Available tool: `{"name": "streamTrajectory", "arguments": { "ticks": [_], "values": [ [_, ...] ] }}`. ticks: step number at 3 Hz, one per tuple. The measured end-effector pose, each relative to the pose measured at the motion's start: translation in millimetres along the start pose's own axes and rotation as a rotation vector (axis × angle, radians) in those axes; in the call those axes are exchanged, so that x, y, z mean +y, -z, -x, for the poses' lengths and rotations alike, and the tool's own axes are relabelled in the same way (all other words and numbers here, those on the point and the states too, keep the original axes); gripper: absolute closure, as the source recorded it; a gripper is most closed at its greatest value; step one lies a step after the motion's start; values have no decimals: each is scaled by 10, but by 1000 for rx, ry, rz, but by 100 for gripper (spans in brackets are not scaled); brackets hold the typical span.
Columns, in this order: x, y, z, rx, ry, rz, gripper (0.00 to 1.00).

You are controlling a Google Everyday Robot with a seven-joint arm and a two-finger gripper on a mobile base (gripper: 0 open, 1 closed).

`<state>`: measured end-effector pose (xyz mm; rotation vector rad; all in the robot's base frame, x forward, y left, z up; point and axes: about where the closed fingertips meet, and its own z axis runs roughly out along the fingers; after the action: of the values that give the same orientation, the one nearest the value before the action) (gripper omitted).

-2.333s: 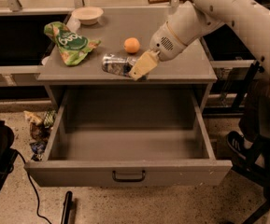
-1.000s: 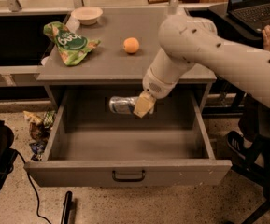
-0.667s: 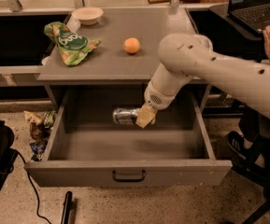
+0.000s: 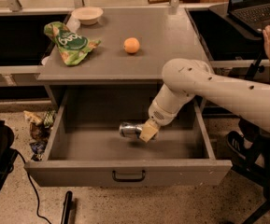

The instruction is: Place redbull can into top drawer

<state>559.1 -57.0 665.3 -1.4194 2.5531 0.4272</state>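
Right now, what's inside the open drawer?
The redbull can lies sideways, at the gripper, jaws opening to release it, low inside the top drawer. The arm hides the floor beneath it, and the front panel hides the nearest strip.

Shiny metal can (image 4: 128, 129), pincer (image 4: 146, 133) in matt drawer (image 4: 69, 171)

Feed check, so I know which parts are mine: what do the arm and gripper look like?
The arm is smooth, white and tubular with rounded joints and a few small dark dots; no loose cables show. The gripper, down in the drawer at the can, has pale tan, flat fingers.
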Motion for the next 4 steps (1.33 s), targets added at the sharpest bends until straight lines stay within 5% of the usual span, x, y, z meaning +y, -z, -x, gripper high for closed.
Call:
{"name": "streamTrajectory", "arguments": {
  "ticks": [2,3,4],
  "values": [
    [-65,-218,-144,28,-71,-21,35],
    [-110,-48,-87,-7,-62,-51,12],
    [-137,190,4,-66,-39,-66,0]
  ]
}}
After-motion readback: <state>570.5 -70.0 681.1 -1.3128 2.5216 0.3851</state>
